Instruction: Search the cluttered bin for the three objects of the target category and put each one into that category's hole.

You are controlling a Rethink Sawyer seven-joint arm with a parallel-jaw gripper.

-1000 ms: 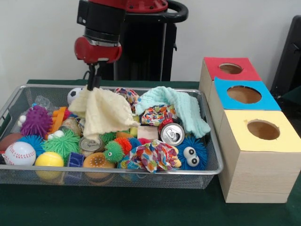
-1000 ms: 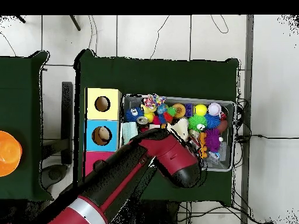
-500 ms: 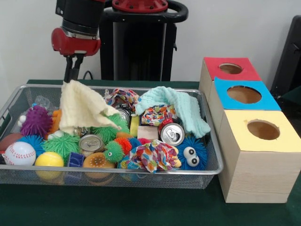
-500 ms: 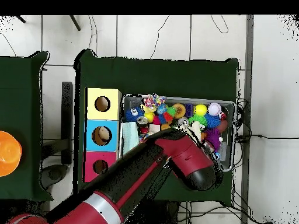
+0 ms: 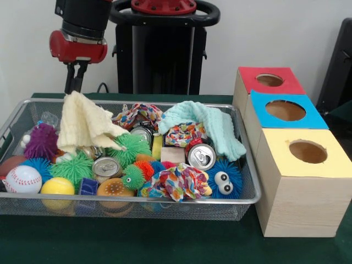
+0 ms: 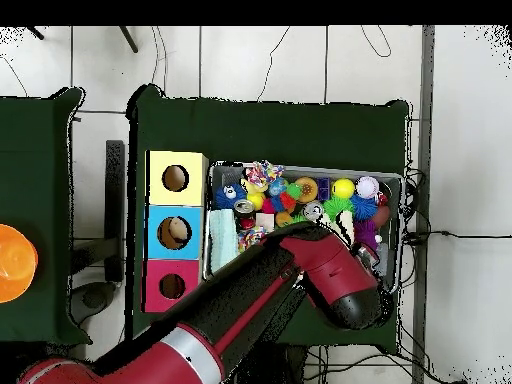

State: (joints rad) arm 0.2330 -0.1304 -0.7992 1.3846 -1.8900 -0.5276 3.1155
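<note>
My gripper (image 5: 74, 88) hangs over the bin's far left corner in the front view, shut on the top corner of a pale yellow cloth (image 5: 82, 124). The cloth drapes down over the toys at the left end of the wire bin (image 5: 250, 190). A mint green cloth (image 5: 212, 124) lies along the bin's far right side. Patterned fabric pieces lie at the front middle (image 5: 179, 181), centre (image 5: 184, 133) and back (image 5: 137, 113). In the overhead view my arm (image 6: 300, 280) hides the gripper and much of the bin.
To the right of the bin stand a red box (image 5: 247, 82), a blue box (image 5: 264, 118) and a yellow box (image 5: 297, 192), each with a round hole on top. Cans (image 5: 202, 157) (image 5: 106, 166), spiky balls (image 5: 41, 140), a baseball (image 5: 23, 179) and a blue googly-eyed toy (image 5: 224, 179) fill the bin.
My gripper moved left and slightly up in the front view, dragging the yellow cloth to the bin's left end. A can and a green spiky ball came into sight.
</note>
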